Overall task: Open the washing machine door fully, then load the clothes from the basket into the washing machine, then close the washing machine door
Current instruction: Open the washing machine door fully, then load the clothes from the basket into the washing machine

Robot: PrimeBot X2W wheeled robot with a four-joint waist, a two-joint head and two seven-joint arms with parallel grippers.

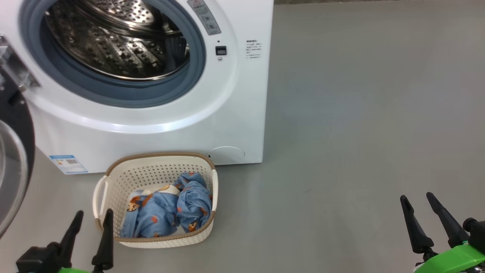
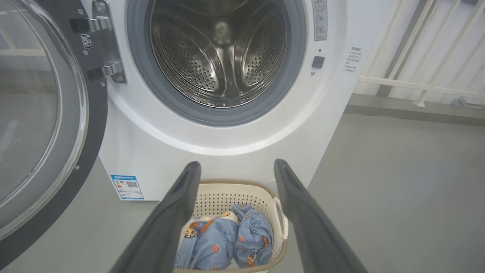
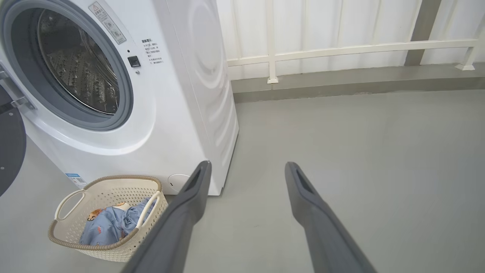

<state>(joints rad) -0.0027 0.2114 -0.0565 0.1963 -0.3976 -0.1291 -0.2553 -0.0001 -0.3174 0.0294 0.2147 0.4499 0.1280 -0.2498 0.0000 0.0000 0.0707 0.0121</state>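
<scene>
On the floor [image 1: 360,113], the basket [image 1: 151,172] holds the clothes [image 1: 166,212]; the washing machine door [image 1: 23,129] stands wide, so you've loading and closing left; left hand [image 1: 94,211], right hand [image 1: 416,195] spread, empty.

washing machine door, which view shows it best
Left wrist view: the washing machine door stands swung open at the left, with glass bowl, black rim and both hinges. The head view has a strip of its rim and glass at the left edge; the right wrist view, a dark piece of rim.
</scene>
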